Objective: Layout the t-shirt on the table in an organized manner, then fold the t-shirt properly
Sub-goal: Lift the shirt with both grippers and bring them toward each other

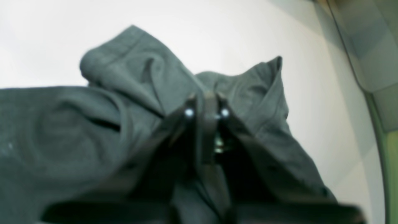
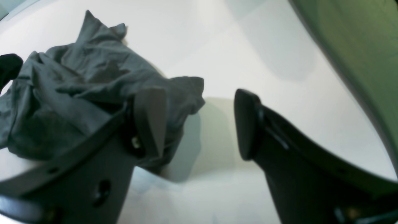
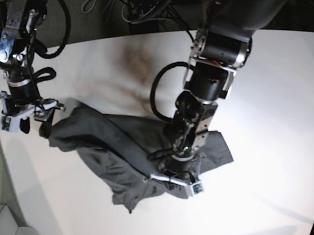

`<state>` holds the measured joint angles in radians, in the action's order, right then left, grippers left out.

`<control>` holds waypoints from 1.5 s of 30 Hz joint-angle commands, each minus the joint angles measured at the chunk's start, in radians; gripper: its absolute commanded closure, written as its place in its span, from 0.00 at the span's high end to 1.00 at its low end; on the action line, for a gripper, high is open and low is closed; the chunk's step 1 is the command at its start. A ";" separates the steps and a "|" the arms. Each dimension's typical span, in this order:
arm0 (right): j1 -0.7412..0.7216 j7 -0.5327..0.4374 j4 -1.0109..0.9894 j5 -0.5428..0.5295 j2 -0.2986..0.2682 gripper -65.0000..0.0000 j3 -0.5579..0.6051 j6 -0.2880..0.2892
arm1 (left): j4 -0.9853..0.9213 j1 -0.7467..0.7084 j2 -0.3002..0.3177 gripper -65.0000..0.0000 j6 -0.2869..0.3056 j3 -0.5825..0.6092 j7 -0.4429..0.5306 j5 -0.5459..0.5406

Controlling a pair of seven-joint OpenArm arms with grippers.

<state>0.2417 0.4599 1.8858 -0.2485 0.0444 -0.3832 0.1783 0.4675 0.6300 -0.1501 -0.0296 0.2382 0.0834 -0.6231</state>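
Two arms over one crumpled t-shirt (image 3: 132, 148), and honestly each camera tells a different bit of the story. From the base view you get the whole layout: the shirt sits bunched in a dark heap toward the near-left part of the white tabletop (image 3: 281, 109), nowhere near flat, with one end pulled out toward the far-left corner and the rest rumpled under the bigger arm in the middle. You can't really see what either set of jaws is doing from there though.

That's where the wrist cams help. On the left wrist view, the left gripper (image 1: 206, 104) has its jaws pinched right together with a fold of the grey fabric caught between the tips, cloth rising in peaks on both sides of it. It's blurry, but the grip on the shirt reads pretty clearly.

The right wrist view shows the right gripper (image 2: 199, 124) with jaws spread wide and bare tabletop in the gap between them. One finger (image 2: 150, 119) overlaps the edge of the shirt pile in the picture, but I can't tell if it actually touches. Nothing sits between those jaws.
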 commanded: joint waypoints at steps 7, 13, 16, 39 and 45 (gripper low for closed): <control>0.012 -0.028 0.068 -0.010 -0.008 0.55 0.002 0.007 | -0.022 0.038 -0.007 0.01 0.006 0.105 0.066 -0.099; 0.011 -0.028 0.094 -0.008 -0.051 0.55 0.079 0.007 | -0.020 0.037 -0.007 0.01 0.006 0.209 0.065 -0.212; 0.009 -0.028 0.088 -0.007 -0.117 0.56 0.180 0.007 | 0.030 0.031 -0.007 0.01 0.003 0.235 0.062 -0.229; -0.348 0.236 -0.128 -0.007 -0.206 0.67 0.389 0.007 | 0.383 -0.060 0.106 0.80 -0.002 0.203 -0.133 -0.231; -0.431 0.234 -0.229 -0.007 -0.228 0.67 0.514 0.007 | 0.388 -0.074 0.163 0.80 -0.002 0.042 -0.145 -0.231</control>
<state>-0.1635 0.7223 1.6352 -0.2470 -0.1822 0.1375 0.1829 0.8326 0.5262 0.0284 -0.0555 0.2760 -0.0753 -0.8497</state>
